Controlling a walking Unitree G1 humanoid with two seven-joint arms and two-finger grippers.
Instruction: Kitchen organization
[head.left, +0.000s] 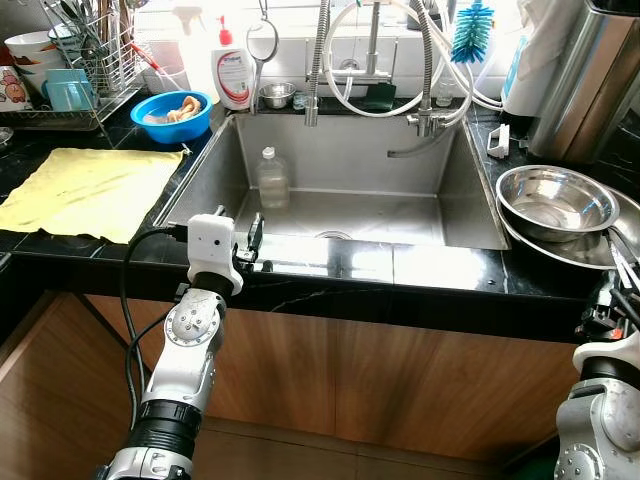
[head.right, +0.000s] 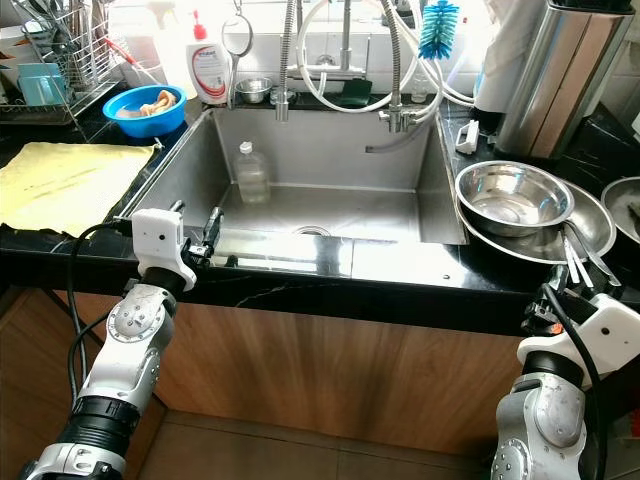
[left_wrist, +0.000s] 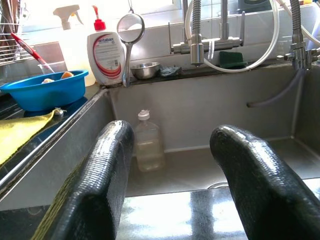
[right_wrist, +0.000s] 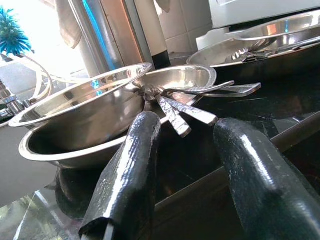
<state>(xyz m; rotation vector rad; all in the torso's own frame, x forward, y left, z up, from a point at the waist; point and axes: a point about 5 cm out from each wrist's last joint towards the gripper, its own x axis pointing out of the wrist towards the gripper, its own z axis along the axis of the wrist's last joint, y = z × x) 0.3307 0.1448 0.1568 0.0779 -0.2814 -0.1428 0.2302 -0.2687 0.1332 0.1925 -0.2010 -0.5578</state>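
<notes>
A yellow cloth (head.left: 88, 190) lay flat on the black counter (head.left: 420, 290) at the far left, in front of a dish rack (head.left: 85, 60). Just beside the rack stood a blue bowl (head.left: 171, 115) holding food scraps, and next to it a white detergent bottle (head.left: 232, 75) with a red cap.

The left gripper (left_wrist: 172, 180) was positioned at the front left edge of the steel sink (head.left: 340, 170), its two black fingers (left_wrist: 95, 190) spread apart and holding nothing. A clear plastic bottle (head.left: 271, 178) stood upright inside the sink, near the left wall. Faucet hoses (head.left: 380, 60) hung above the basin, and a blue brush (head.left: 472, 30) stood behind them.

To the right of the sink, a steel bowl (head.left: 555, 200) rested inside a wider steel pan (right_wrist: 115, 145), with metal utensil handles (right_wrist: 190, 112) projecting over the rim. The right gripper (right_wrist: 187, 180) was positioned at the counter edge near these handles, its fingers parted and empty.
</notes>
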